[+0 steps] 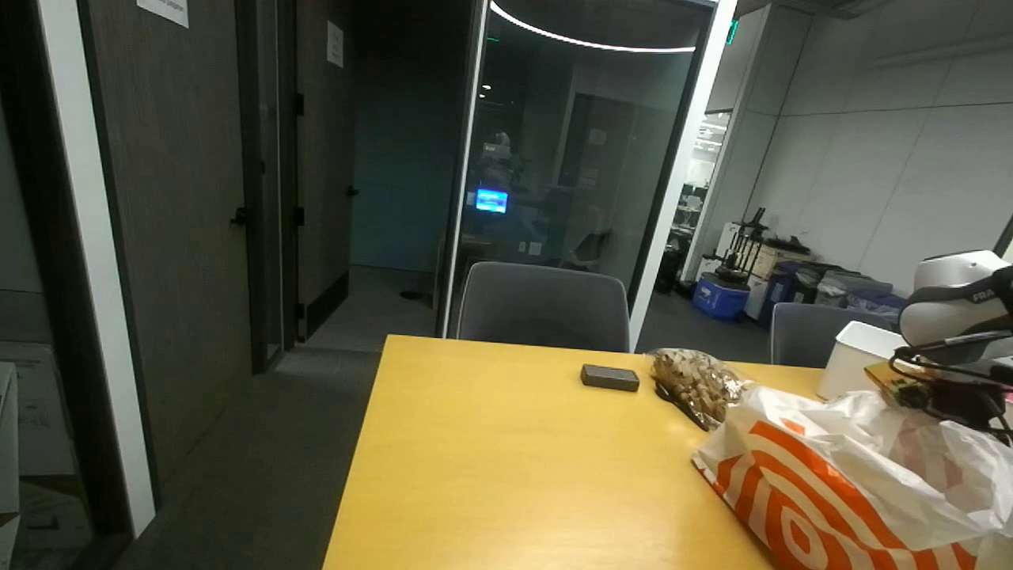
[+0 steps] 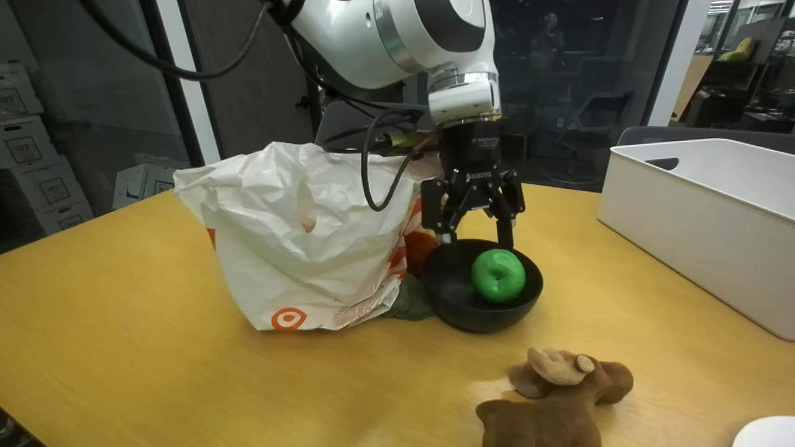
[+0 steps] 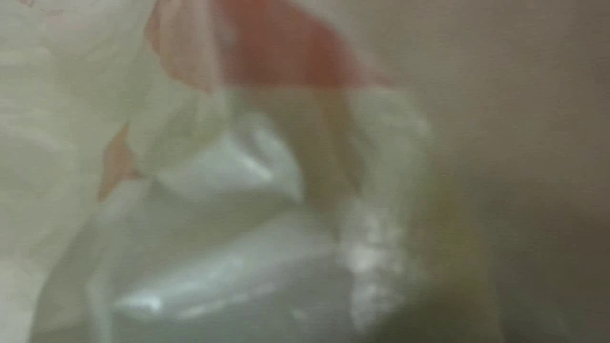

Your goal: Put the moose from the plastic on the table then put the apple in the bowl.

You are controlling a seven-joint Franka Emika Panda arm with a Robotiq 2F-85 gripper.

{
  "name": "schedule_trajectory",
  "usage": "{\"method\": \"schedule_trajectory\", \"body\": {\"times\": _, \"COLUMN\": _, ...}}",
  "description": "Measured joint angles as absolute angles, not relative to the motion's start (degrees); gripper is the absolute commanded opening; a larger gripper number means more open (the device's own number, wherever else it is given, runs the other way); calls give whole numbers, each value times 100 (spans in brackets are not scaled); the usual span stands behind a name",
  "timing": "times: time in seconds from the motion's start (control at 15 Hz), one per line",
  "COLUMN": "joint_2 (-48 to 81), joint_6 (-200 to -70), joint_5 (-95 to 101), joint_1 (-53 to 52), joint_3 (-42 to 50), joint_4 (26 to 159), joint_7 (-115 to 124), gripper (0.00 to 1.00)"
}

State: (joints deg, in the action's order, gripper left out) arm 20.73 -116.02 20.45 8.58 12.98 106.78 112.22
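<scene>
One crumpled white plastic bag (image 2: 298, 242) with orange rings stood at the left of the yellow desk (image 2: 348, 385) in an exterior view. Next came the pincer (image 2: 477, 241), pointing down over a black bowl (image 2: 463, 315), its jaws spread apart with nothing between them, while a green apple (image 2: 499, 276) lay in that bowl. Farther right, in the foreground, the brown moose (image 2: 556, 410) rested on the desk, partly out of view, and past it stood a white bin (image 2: 689, 230).
</scene>
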Motion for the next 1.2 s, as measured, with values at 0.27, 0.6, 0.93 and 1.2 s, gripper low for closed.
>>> {"method": "schedule_trajectory", "body": {"times": 0.27, "joint_2": 1959, "joint_6": -11576, "joint_5": 1847, "joint_1": 866, "joint_3": 1299, "joint_4": 10690, "joint_7": 10630, "gripper": 100}}
{"method": "schedule_trajectory", "body": {"times": 0.6, "joint_2": 1160, "joint_6": -11289, "joint_5": 1852, "joint_1": 891, "joint_3": 1300, "joint_4": 11094, "joint_7": 8942, "gripper": 100}}
{"method": "schedule_trajectory", "body": {"times": 0.93, "joint_2": -63, "joint_6": -11282, "joint_5": 1993, "joint_1": 893, "joint_3": 1296, "joint_4": 11814, "joint_7": 7425, "gripper": 100}}
{"method": "schedule_trajectory", "body": {"times": 1.2, "joint_2": -1093, "joint_6": -11193, "joint_5": 2033, "joint_1": 936, "joint_3": 1270, "joint_4": 12312, "joint_7": 6167, "gripper": 100}}
